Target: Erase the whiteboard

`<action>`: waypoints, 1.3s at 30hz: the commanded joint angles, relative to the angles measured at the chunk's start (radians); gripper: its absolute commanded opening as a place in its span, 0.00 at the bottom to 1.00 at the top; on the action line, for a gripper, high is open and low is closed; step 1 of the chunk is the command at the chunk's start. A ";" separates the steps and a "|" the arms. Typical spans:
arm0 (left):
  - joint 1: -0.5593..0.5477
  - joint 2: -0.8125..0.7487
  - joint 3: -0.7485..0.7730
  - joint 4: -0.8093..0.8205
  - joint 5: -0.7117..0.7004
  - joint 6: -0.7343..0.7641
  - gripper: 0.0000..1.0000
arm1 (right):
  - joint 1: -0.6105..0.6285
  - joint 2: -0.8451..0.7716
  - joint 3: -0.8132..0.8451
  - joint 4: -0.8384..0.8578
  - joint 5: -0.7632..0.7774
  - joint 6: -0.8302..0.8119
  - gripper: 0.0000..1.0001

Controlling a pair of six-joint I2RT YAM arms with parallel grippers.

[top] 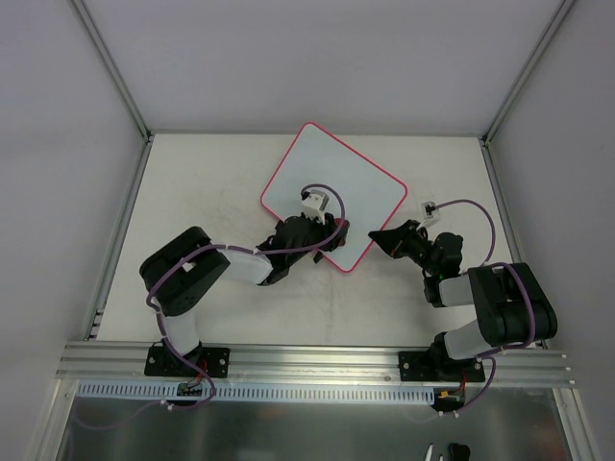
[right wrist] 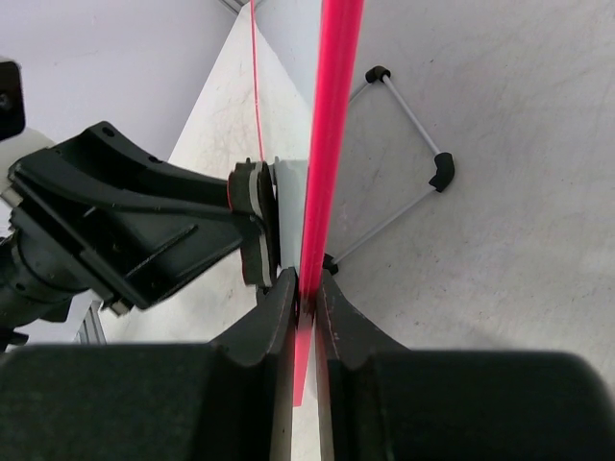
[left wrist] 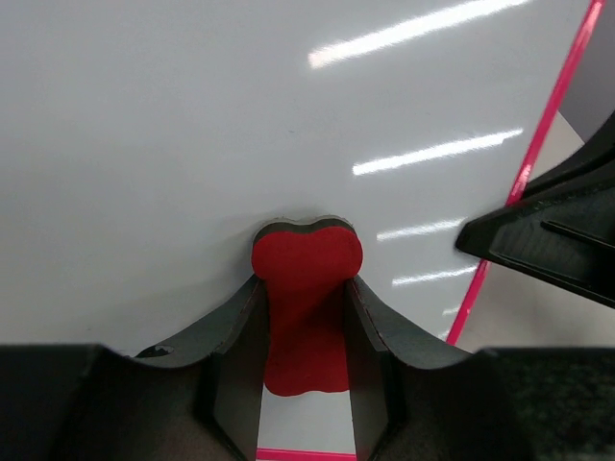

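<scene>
Clamps the thin pink rim point(right wrist: 327, 115) of the whiteboard point(top: 332, 182) at its near-right edge, jaws of the right hand point(right wrist: 306, 288) closed edge-on over it, apparently to steady it. Just inside that same edge, over the near part of the whiteboard, pinches a red eraser point(left wrist: 306, 274) in the left hand point(left wrist: 306, 288), fingers closed tight on its waist. Seems to press the eraser's head against the white face.

Stands propped up by a wire stand on the bench point(top: 211, 173), turned at an angle, one corner pointing to the far side. Shows no writing ahead of the eraser in the left wrist view, only glare stripes. Looks clean from above too, though faint marks could be too small to tell.

Judging by looks, handles as light, thin and stiff, with a glossy, slippery face. Likely skates or spins on the bench under a rubbing stroke unless pinned. Offers nothing to grip on the face itself. Best taken by the rim, edge-on, as the right hand has it now, on the side nearest that hand. Calls for a firm pinch, since the rim is narrow and smooth and could slide out between the jaws. Wants even, moderate pressure through the eraser, pushed toward the held edge or along it rather than away. Farther across the whiteboard, leaves the far corner and left edge unheld, so hard strokes out there may pivot it about the pinch.
</scene>
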 commanded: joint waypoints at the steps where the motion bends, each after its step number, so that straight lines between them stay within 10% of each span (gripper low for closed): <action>1: 0.087 0.051 -0.046 -0.137 -0.002 -0.023 0.17 | 0.027 -0.019 0.032 0.258 -0.049 -0.048 0.00; 16: 0.202 0.054 -0.100 -0.117 0.041 -0.034 0.17 | 0.027 -0.016 0.032 0.258 -0.049 -0.048 0.00; 39: 0.006 0.088 -0.120 -0.087 -0.021 -0.149 0.17 | 0.029 -0.019 0.031 0.258 -0.049 -0.050 0.00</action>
